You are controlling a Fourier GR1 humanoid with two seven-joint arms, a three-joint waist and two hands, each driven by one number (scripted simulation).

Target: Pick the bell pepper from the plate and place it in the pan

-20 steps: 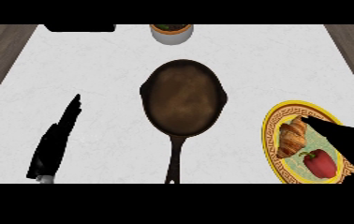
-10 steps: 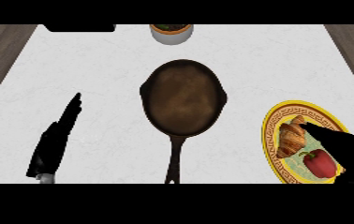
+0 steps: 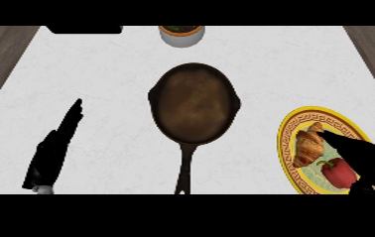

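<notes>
— Two hands are in view; which one is placed for this? Start with the big things.

— Largest is the white surface (image 3: 95, 82). On it, well off to the left of the right hand (image 3: 357, 154), lies the pan (image 3: 194, 104), its bowl bare, its handle running back toward the robot. Just under the right hand is the yellow-rimmed plate (image 3: 287, 132).

— And the bell pepper?

— The bell pepper (image 3: 338, 172) is still on the plate, on the near part, just below and a little left of the right hand's dark fingers. A croissant (image 3: 310, 144) lies beside it, on the far side. The pepper's long axis slants, stem end up and to the left.

— How does the right hand stand?

— It hangs over the plate's right side, a finger stretched toward the croissant; I see nothing pinched. The pepper looks uncovered, so I judge it not yet grasped.

— The left hand?

— The left hand (image 3: 55, 149) rests flat-fingered, straight, far across the pan from the pepper. The right is plainly nearer.
</notes>
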